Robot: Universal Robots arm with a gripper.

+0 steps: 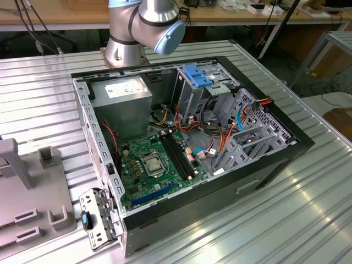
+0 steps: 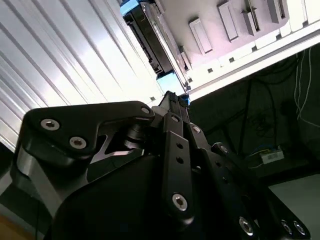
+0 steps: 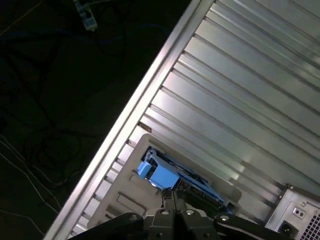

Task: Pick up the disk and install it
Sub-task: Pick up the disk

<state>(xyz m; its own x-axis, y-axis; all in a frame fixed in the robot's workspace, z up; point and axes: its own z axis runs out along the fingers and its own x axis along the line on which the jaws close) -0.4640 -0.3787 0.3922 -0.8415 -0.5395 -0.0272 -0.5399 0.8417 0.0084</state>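
The black linkage of the end effector [image 2: 171,96] is seen closest in the second wrist view. Its fingers are drawn together until hardly a gap is left, and nothing can be made out between them. Just beyond the tips, the disk [image 3: 162,175] is seated in a pale grey holder [image 3: 125,202], with its bright blue carrier turned towards the end effector. Whether the tips touch the blue plastic cannot be told. The holder is set on the ribbed metal tabletop [image 3: 240,90], close to an edge past which dark floor and loose wires are seen.

The pick-up is judged not yet secured. With the fingers this close together, the disk could be struck rather than straddled, and it could be pressed askew in its slot. If just a blue end tab were pinched, the metal body's weight might be swung about that narrow hold. The disk could then be tilted, jammed against the holder's walls, or let slip. With the holder so near the edge, a dropped disk could be lost to the floor.

The open computer case [image 1: 220,143] is placed well apart from the end effector. Orange and blue cables [image 1: 223,137] are crowded beside its drive bay [image 1: 190,99], and these could be snagged by a tilted disk.
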